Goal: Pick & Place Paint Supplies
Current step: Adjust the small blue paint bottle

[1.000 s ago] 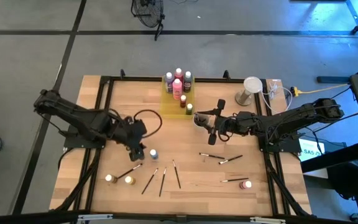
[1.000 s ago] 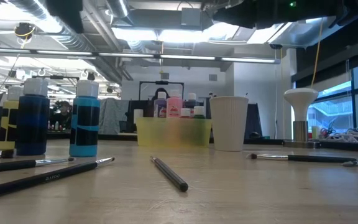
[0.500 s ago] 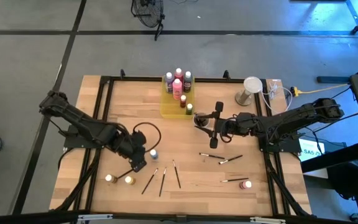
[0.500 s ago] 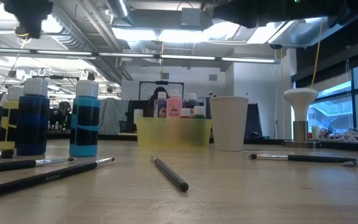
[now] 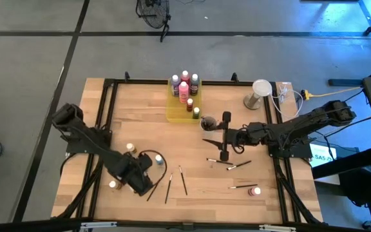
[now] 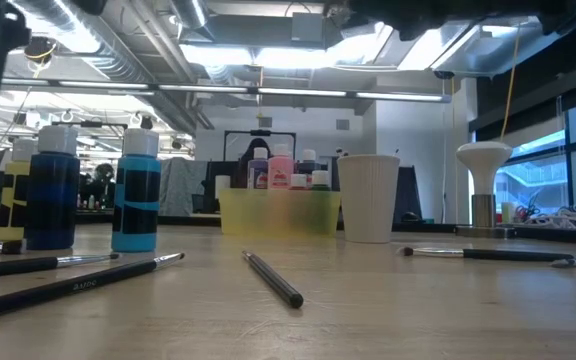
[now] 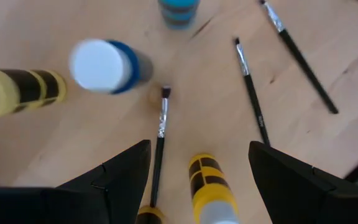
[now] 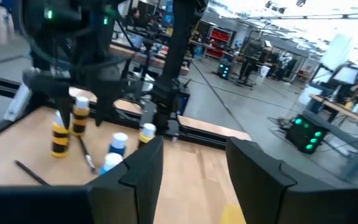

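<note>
My left gripper hangs open, pointing down, over the near left of the table. Below it a yellow-and-black paint bottle and a thin dark brush show between its fingers, untouched. Around them stand a white-capped blue bottle, another yellow-and-black bottle and a light blue bottle. More brushes lie flat on the wood. My right gripper is open and level near the middle, with nothing between its fingers.
The yellow tray with several bottles stands at the far middle, the grey cup just beside it. A white lamp-like stand is at the far right. Brushes and one bottle lie near right.
My left gripper has swung toward the table's near edge and come down, rolling as it went, from beside the light blue bottle to above the bottles at the near left. My right gripper has drifted a little toward the near edge, away from the grey cup.
</note>
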